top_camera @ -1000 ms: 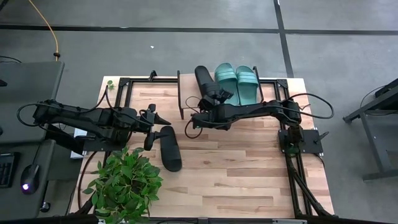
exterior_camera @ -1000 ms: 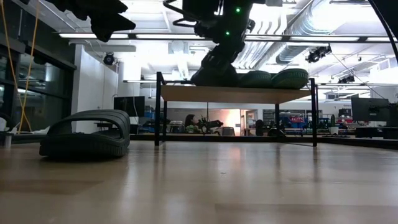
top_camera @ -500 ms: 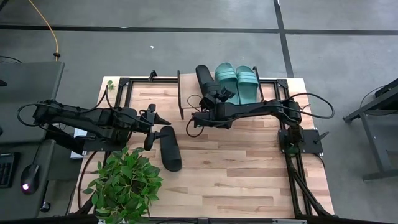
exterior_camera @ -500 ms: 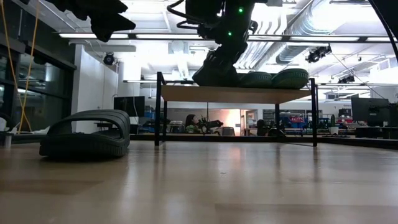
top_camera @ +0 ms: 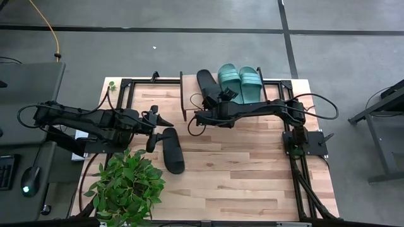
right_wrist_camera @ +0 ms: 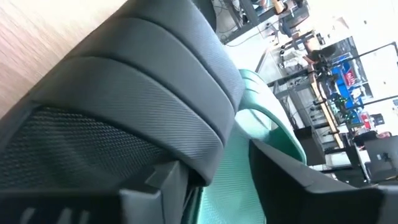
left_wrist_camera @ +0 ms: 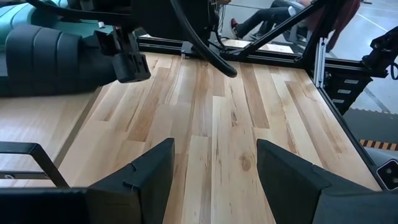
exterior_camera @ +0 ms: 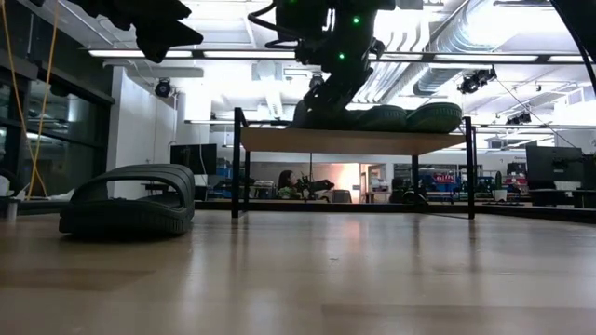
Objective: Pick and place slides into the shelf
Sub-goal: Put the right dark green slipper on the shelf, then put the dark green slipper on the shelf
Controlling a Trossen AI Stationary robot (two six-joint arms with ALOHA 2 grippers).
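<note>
We are watching the third slide go up: a black slide (top_camera: 206, 82) lies on the shelf (top_camera: 189, 81), right against the nearer of the two teal slides (top_camera: 230, 82), with the second teal slide (top_camera: 250, 85) just beyond it. The right gripper (top_camera: 218, 98) is at the black slide's near end, and from its own wrist camera we see the ribbed strap filling the view between its fingers (right_wrist_camera: 292, 171), which stand apart rather than clamped. We judge this to be the let-go.

To do it well, we want the fingers spread wide enough to clear the strap on both sides, then a straight pull back and up. Any sideways drag could skew the slide or nudge it into its teal neighbour. We also want the slide lying flat before we leave, not propped on the teal one's edge.

The left gripper (left_wrist_camera: 214, 168) hovers over the tabletop (top_camera: 252, 170), fingers spread and holding nothing, near the last black slide (top_camera: 172, 150), which lies on the table beside the potted plant (top_camera: 126, 186).

The count: four slides in all, two black and two teal. Three are on the shelf, one is on the table. One shelf, two arms, one plant.
</note>
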